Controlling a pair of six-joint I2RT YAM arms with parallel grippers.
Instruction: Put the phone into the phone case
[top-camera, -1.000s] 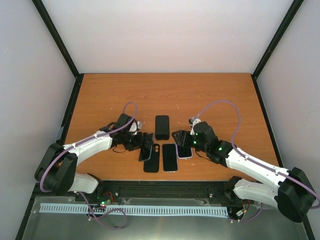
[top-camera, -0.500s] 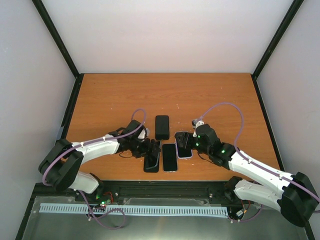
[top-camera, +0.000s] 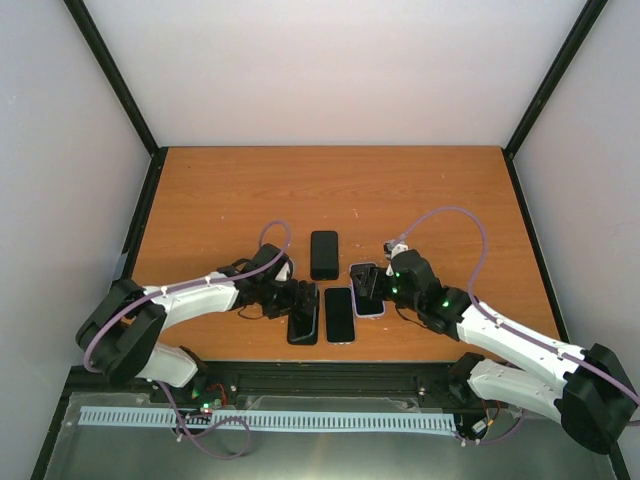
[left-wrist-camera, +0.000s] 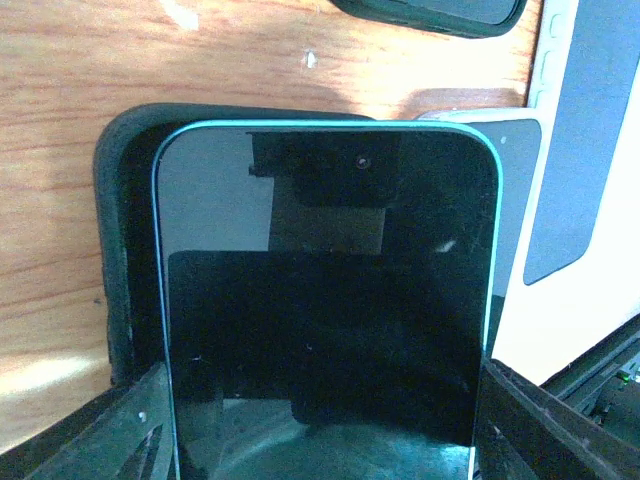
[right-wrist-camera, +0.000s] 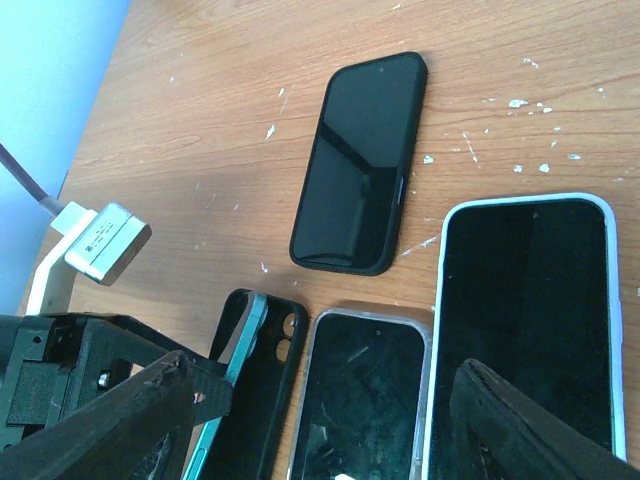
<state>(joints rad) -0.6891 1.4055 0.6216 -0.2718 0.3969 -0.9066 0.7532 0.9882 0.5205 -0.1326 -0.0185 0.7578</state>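
Observation:
My left gripper is shut on a teal-edged phone, its fingers on the phone's two long sides. The phone is tilted over an empty black phone case lying on the table. The case's rim shows behind the phone in the left wrist view. In the right wrist view the phone stands on edge at the left wall of the case, whose camera holes show. My right gripper is open and empty, over a white-cased phone.
A phone in a black case lies farther back on the wooden table. A phone in a clear case lies between the black case and the white-cased phone. A wrist camera sits on the left arm's white mount.
My left gripper has moved right and toward the front with the teal phone, bringing it over the black case. My right gripper has shifted slightly forward over the white-cased phone.

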